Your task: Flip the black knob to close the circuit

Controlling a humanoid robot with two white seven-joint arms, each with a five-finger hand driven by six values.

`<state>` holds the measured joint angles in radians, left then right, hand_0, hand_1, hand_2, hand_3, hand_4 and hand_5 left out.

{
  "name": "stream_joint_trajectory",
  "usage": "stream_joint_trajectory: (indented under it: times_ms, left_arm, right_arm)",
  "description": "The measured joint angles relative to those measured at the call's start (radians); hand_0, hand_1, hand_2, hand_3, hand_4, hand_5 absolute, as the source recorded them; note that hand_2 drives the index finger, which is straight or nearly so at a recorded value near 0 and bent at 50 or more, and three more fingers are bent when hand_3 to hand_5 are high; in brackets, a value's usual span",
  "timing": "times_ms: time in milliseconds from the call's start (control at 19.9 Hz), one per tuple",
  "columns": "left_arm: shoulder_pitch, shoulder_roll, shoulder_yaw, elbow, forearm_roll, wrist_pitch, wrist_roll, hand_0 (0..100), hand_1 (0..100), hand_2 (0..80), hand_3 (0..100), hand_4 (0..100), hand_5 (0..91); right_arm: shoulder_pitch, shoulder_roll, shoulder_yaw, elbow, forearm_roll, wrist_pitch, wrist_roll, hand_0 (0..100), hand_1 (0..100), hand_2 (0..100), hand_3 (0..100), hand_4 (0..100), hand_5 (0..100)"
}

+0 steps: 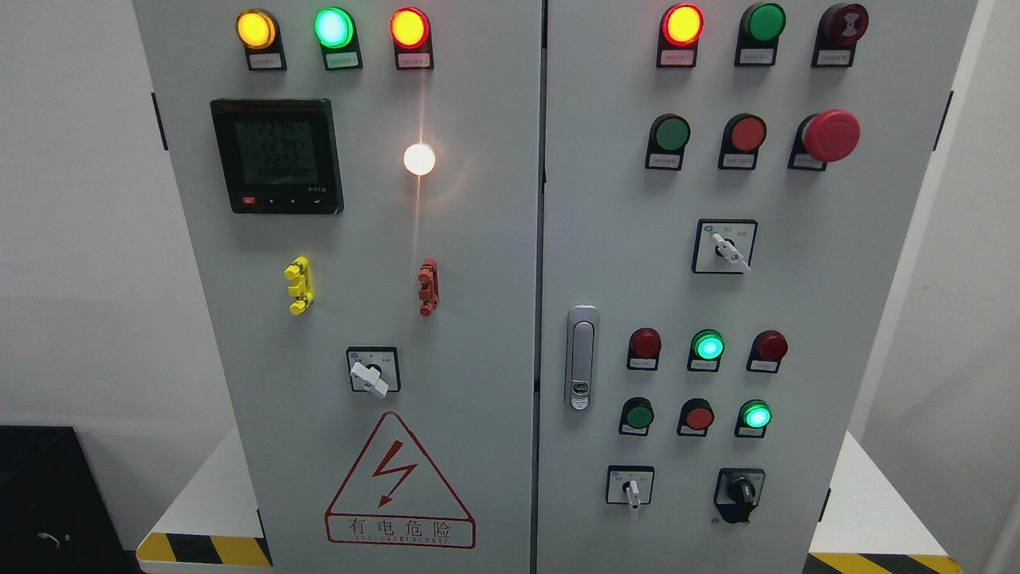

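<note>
the black knob (741, 493) is sitting at the lower right of the grey cabinet's (478, 319) right door, just right of a white selector switch (631, 488). green lamps (708, 347) are glowing above it. neither hand is showing, so their state cannot be told.

We see plain white walls (80, 239) at both sides, a black box (48, 502) lower left, and striped tape (203, 550) along the bottom.

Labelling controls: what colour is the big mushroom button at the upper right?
Red mushroom button, head view.
</note>
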<state>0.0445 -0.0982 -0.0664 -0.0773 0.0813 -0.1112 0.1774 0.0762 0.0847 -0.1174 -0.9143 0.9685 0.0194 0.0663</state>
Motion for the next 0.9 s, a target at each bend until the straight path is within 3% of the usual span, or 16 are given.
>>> stream_joint_trajectory:
  times_ms: [552, 653, 903]
  left_arm:
    - [0.000, 0.000, 0.000, 0.000, 0.000, 0.000, -0.002, 12, 56, 0.0, 0, 0, 0.0]
    - [0.000, 0.000, 0.000, 0.000, 0.000, 0.000, -0.002, 12, 56, 0.0, 0, 0, 0.0]
    - [0.000, 0.000, 0.000, 0.000, 0.000, 0.000, -0.002, 12, 56, 0.0, 0, 0, 0.0]
  right_arm:
    - [0.019, 0.022, -0.020, -0.335, 0.125, 0.037, -0.012, 0, 0, 71, 92, 81, 76]
    - [0.020, 0.024, -0.024, -0.391, 0.141, 0.049, -0.013, 0, 0, 77, 95, 86, 85]
    - [0.018, 0.029, -0.031, -0.520, 0.174, 0.085, -0.012, 0, 0, 83, 99, 89, 91]
